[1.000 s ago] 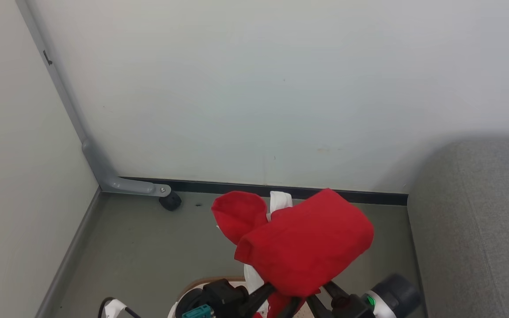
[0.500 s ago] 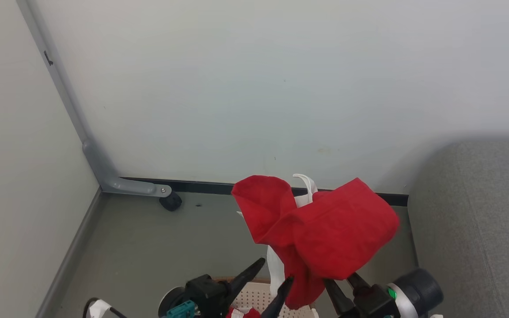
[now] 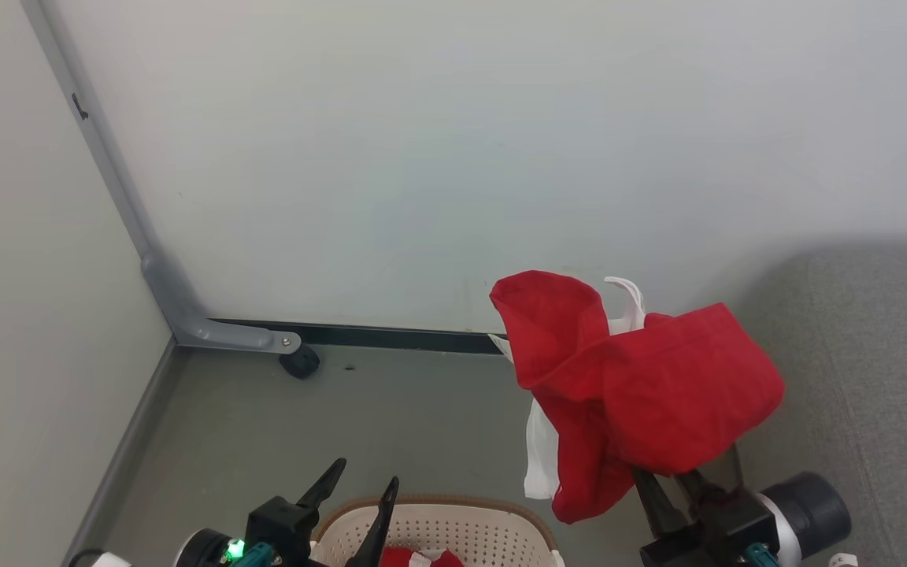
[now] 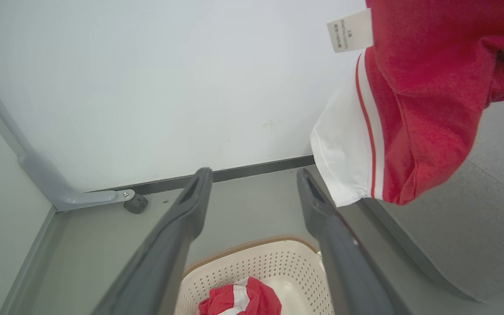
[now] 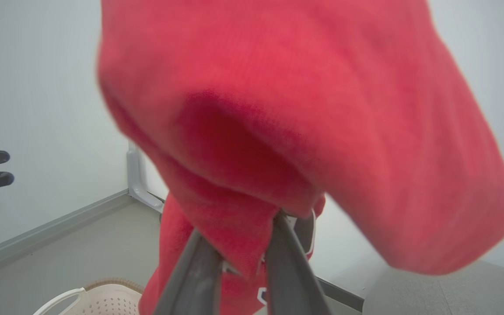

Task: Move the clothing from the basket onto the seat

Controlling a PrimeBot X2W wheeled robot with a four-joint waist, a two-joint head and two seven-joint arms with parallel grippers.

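Clothing [image 3: 658, 394] hangs up in the air. It is red with a white part. The right gripper [image 3: 674, 488] holds it from below. Its two dark fingers [image 5: 287, 262] are pinched tight on the red cloth, and the cloth flops over them, so their tips are hidden. A white tag [image 4: 350, 30] sticks out of it. The cloth hangs above the grey floor [image 3: 304, 425], right by the left edge of the seat [image 3: 879, 378], but it is not lying on the seat. The seat is big and grey and sits on the right.

The left gripper [image 3: 365, 476] is down low on the left. Its fingers are spread apart with nothing between them. It is just above the basket [image 3: 438, 504]. The basket is cream with little holes and a brown band on top. Inside it lies a red and white piece [image 4: 239, 299], all bunched up. It may be shorts, but it is too crumpled to tell. Behind everything is a pale wall [image 3: 422, 157].
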